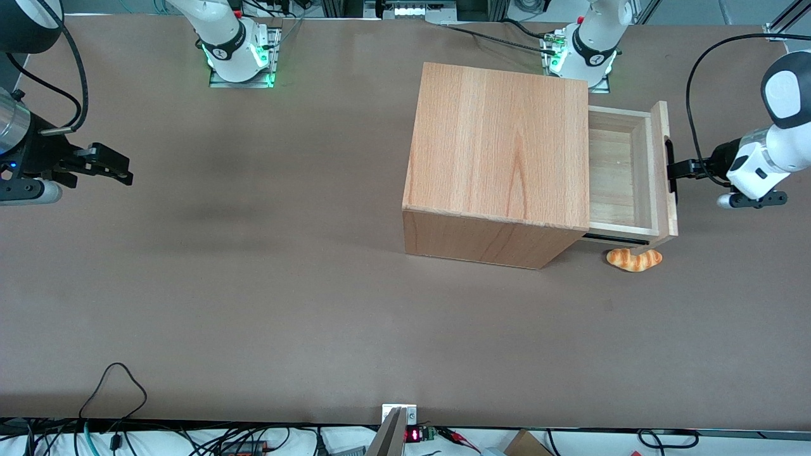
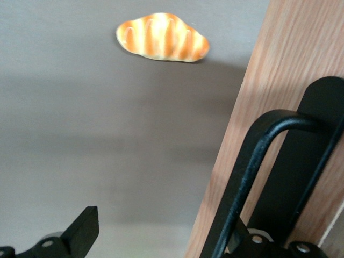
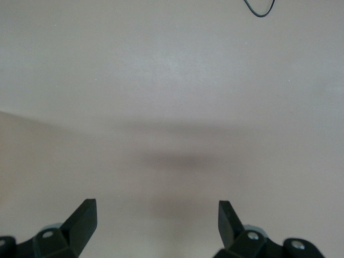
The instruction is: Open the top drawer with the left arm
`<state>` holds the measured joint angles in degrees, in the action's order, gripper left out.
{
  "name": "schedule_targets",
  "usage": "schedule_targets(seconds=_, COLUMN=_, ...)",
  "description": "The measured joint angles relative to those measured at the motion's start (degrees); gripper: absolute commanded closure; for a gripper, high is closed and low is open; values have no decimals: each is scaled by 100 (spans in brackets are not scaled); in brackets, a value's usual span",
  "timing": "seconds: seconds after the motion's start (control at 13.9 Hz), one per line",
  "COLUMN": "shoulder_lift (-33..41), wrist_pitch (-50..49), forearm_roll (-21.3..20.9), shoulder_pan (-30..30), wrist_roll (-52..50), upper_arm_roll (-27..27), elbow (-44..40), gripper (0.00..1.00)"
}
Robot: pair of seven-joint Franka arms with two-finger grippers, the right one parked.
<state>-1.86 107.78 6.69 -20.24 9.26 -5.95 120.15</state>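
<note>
Front view shows the cabinet point(image 1: 500, 161), a reddish-wood box, standing on the brown worktop point(image 1: 253, 304) toward the working arm's end. The top drawer point(image 1: 624, 177) is pulled partway out of the cabinet's front, so its pale-wood tray lies open to the camera above, with nothing seen inside. Its flat front panel point(image 1: 663, 171) stands upright at the outer end of the tray, and the slim black bar handle point(image 1: 670, 171) runs along the panel's outer face.

The left arm point(image 1: 770, 158) reaches in level toward the drawer front, its white shells and black cable well out from the cabinet. Its hand point(image 1: 679, 170) sits right at the handle, black fingertips against the bar.

Left wrist view brings the handle point(image 2: 252, 177) up close, a curved black bar standing off its black mounting plate on the wooden panel point(image 2: 285, 70). One finger point(image 2: 80, 231) of the hand stands clear out over the bare worktop, while the other is down by the foot of the bar, so the hand is spread with the handle lying between its fingers rather than pinched.

A small golden bread roll point(image 1: 633, 259) with darker stripes lies on the worktop just beside the drawer's front corner, nearer to the front camera than the drawer; it also shows in the left wrist view point(image 2: 162, 37).
</note>
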Motion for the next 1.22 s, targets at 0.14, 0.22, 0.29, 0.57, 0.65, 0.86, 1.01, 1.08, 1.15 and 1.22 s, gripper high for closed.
schedule_targets(seconds=0.14, shoulder_lift=-15, wrist_pitch=0, forearm_roll=-86, shoulder_pan=-111, wrist_roll=0, upper_arm_roll=1, elbow=-39, gripper=0)
schedule_targets(seconds=0.22, shoulder_lift=-21, wrist_pitch=1, forearm_roll=-103, shoulder_pan=-168, wrist_roll=0, upper_arm_roll=-1, elbow=-54, gripper=0)
schedule_targets(seconds=0.29, shoulder_lift=-29, wrist_pitch=1, forearm_roll=-109, shoulder_pan=-226, wrist_roll=12, upper_arm_roll=-1, elbow=-70, gripper=0)
schedule_targets(seconds=0.57, shoulder_lift=-113, wrist_pitch=2, forearm_roll=-111, shoulder_pan=-497, wrist_roll=188, upper_arm_roll=0, elbow=-172, gripper=0)
schedule_targets(seconds=0.65, shoulder_lift=-137, wrist_pitch=2, forearm_roll=-112, shoulder_pan=-566, wrist_roll=248, upper_arm_roll=1, elbow=-204, gripper=0)
schedule_targets(seconds=0.86, shoulder_lift=-184, wrist_pitch=2, forearm_roll=-112, shoulder_pan=-694, wrist_roll=365, upper_arm_roll=2, elbow=-261, gripper=0)
schedule_targets(seconds=1.01, shoulder_lift=-190, wrist_pitch=-3, forearm_roll=-115, shoulder_pan=-704, wrist_roll=376, upper_arm_roll=1, elbow=-301, gripper=0)
schedule_targets(seconds=1.08, shoulder_lift=-192, wrist_pitch=-22, forearm_roll=-116, shoulder_pan=-704, wrist_roll=378, upper_arm_roll=0, elbow=-340, gripper=0)
schedule_targets(seconds=1.15, shoulder_lift=-193, wrist_pitch=-77, forearm_roll=-116, shoulder_pan=-704, wrist_roll=379, upper_arm_roll=-1, elbow=-409, gripper=0)
schedule_targets(seconds=1.22, shoulder_lift=-197, wrist_pitch=-163, forearm_roll=-116, shoulder_pan=-704, wrist_roll=379, upper_arm_roll=-2, elbow=-515, gripper=0)
